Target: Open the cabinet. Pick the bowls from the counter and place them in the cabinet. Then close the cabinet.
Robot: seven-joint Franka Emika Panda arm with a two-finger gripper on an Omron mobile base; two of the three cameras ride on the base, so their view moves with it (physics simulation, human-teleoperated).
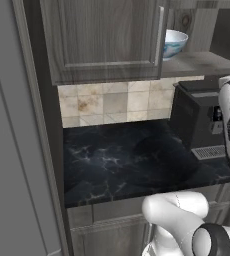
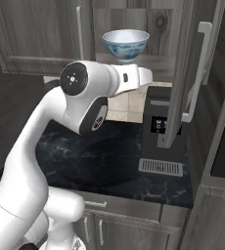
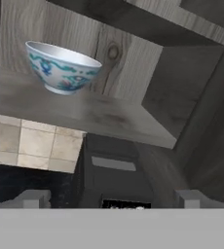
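One gripper (image 3: 111,202), wide open, empty.

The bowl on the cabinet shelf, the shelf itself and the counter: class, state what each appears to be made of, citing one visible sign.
The bowl: probably glazed ceramic, glossy white with blue-green painted pattern. The shelf: wood or wood-look board, matte grey-brown, with grain and a knot on the panel behind it. The counter: polished stone-look slab, likely marble, black with thin white veins.
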